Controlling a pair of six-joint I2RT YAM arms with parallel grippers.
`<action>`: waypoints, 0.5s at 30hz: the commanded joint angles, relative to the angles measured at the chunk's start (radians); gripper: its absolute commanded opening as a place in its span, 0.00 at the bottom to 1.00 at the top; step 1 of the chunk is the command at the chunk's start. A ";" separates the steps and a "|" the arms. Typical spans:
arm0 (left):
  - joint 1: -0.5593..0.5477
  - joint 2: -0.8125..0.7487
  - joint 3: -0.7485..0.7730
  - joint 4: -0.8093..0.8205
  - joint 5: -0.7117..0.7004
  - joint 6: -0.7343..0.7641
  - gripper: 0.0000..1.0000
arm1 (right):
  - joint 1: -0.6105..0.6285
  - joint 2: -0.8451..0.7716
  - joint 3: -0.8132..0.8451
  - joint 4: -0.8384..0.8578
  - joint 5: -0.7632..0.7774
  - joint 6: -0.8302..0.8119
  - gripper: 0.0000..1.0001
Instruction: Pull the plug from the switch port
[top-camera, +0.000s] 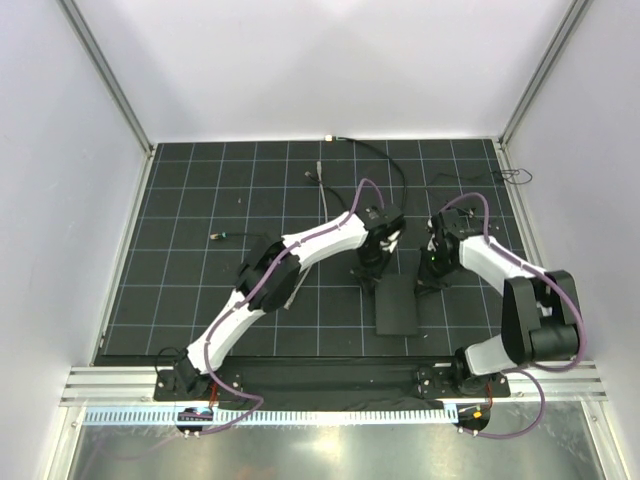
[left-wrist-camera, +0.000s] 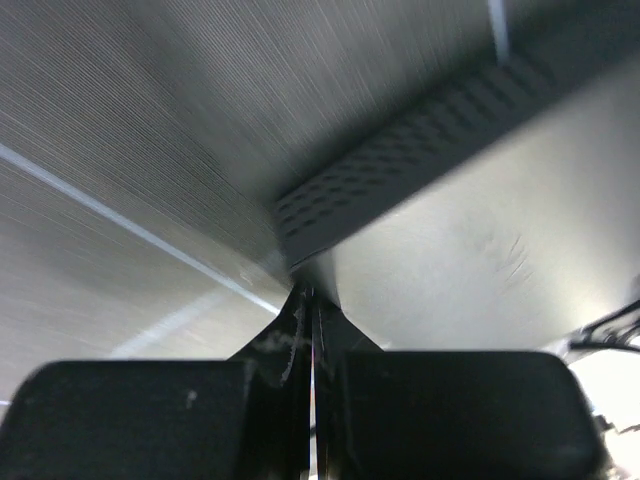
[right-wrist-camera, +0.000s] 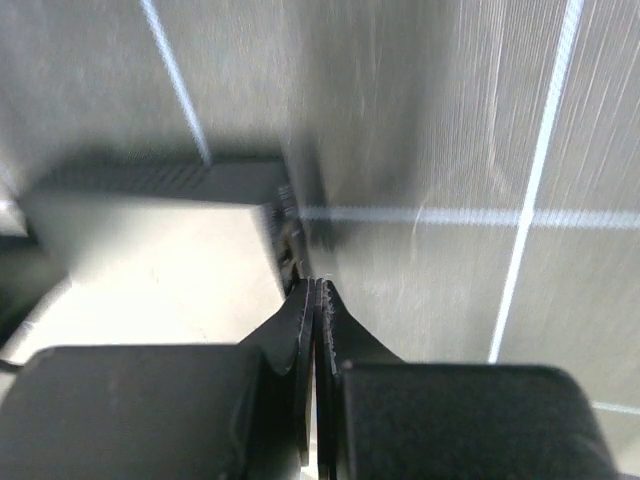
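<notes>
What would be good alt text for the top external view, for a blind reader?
Two white robot arms reach over a black gridded mat; the left gripper and right gripper are lowered at either side of the far end of a flat black box. Some thin cables lie farther back on the mat.

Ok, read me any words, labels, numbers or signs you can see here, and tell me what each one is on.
No readable text in any view.
On the flat matte black rectangular box: no label shows; its side has only rows of vent slots.
On the black gridded mat: plain white lines, no numbers.
</notes>
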 joint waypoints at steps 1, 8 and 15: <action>0.021 0.078 0.171 0.037 0.050 -0.001 0.00 | 0.013 -0.119 -0.042 0.021 -0.139 0.124 0.02; 0.052 0.094 0.241 0.123 0.207 -0.043 0.00 | 0.003 -0.294 -0.111 0.064 -0.141 0.269 0.04; 0.158 -0.119 0.150 -0.038 -0.054 -0.056 0.11 | -0.008 -0.204 0.082 -0.091 0.052 0.031 0.09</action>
